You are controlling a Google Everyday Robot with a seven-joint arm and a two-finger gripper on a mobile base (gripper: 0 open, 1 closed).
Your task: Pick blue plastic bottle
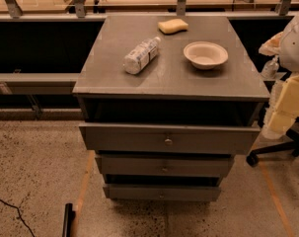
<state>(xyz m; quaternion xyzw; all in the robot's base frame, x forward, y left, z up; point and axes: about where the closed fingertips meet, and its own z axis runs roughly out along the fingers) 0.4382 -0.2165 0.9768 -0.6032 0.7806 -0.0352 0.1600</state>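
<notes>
A grey counter (171,78) carries the blue plastic bottle (140,56), clear with a whitish printed label and white cap, a yellow sponge (172,26) at 12 o'clock and a cream bowl (205,55). The pale whitish claw (270,67) hangs at 3 o'clock, beside the counter, above a speckled beige floor (30,172).

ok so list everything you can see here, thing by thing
cabinet: one, grey, centre, drawers in front
blue plastic bottle: one, clear with whitish label, lying on its side, cabinet top left
bowl: one, white, cabinet top right
sponge: one, yellow, cabinet top back
chair base: one, black, floor right
cable: one, black, floor bottom left
gripper: one, whitish, right edge beside the cabinet, apart from the bottle
</notes>
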